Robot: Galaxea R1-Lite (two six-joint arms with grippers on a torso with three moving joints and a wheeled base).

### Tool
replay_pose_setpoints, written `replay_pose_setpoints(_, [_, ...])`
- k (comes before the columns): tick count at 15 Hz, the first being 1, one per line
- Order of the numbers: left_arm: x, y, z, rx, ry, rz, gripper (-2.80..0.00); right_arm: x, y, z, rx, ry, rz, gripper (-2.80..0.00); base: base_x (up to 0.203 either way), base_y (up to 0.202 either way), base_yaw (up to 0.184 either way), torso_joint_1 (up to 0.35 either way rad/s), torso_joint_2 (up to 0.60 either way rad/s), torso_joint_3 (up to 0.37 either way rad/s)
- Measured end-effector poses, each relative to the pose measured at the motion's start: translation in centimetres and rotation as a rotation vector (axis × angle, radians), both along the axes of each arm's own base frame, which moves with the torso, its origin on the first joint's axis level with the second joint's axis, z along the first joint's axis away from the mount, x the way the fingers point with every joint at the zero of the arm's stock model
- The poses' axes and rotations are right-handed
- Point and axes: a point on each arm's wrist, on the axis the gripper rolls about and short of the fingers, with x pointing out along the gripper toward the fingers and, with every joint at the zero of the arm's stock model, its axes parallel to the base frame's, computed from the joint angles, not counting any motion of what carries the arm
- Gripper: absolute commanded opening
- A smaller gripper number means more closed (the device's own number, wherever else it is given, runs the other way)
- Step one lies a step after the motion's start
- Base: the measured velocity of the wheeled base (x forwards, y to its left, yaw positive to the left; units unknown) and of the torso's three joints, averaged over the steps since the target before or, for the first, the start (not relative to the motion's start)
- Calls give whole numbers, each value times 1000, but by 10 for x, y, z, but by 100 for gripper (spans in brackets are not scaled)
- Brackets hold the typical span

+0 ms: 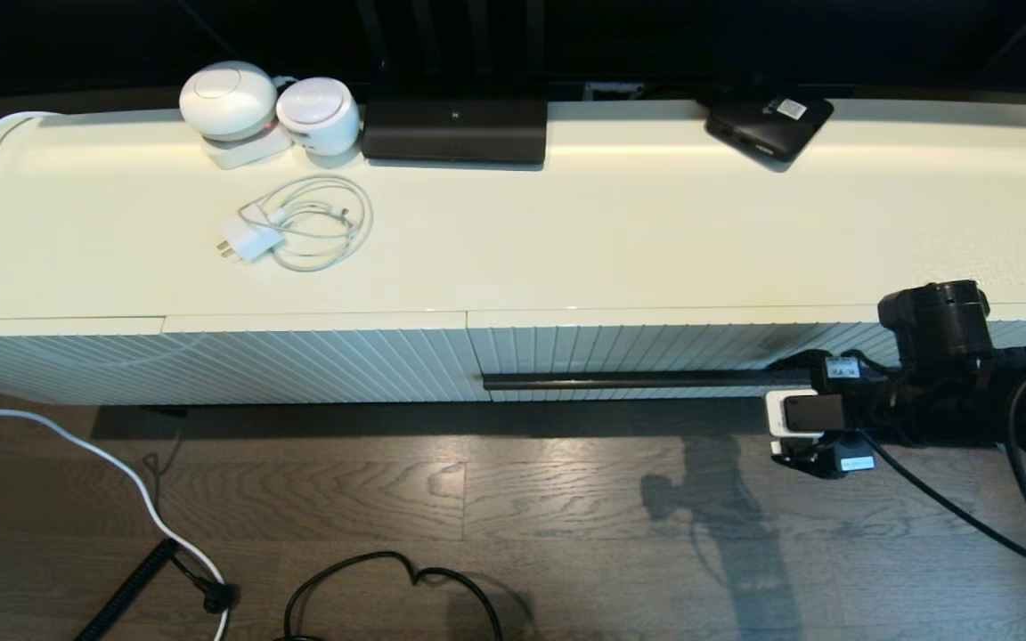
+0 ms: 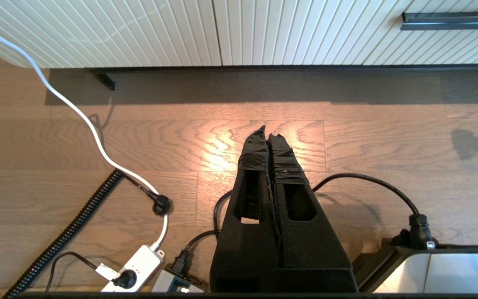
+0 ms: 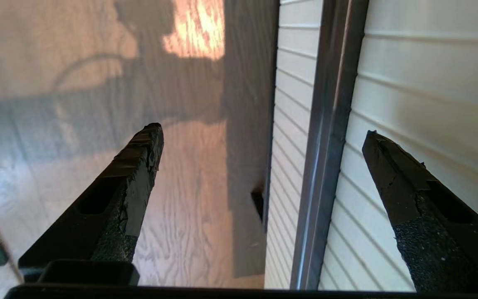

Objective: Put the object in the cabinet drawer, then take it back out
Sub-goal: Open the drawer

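With drawer (image 1: pixel 655 352) shut, R gripper (image 3: pixel 259 137) gapes astride bar handle (image 3: pixel 326 137), handle running betw. fingers; L gripper (image 2: pixel 269 135) pinched, parked.

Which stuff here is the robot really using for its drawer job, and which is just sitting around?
For the job:
- cabinet drawer, shut
- its bar handle
- right tool, open astride the handle

Just lying about:
- two white round gadgets
- white charger and cable
- wide black device
- flat black box
- floor cables
- left tool, shut, parked
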Motion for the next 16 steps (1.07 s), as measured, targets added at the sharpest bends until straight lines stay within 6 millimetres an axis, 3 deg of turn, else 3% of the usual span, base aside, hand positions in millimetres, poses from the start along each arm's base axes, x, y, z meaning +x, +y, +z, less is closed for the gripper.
replay_pose_setpoints(7, [0,0,0,0,0,-1,-280,13,2,-18,-2,41,1,0,0,0,0,0,0,0])
replay_pose_setpoints(16, [0,0,0,0,0,0,-280,17,11,-14,22,28,22,0,0,0,0,0,0,0])
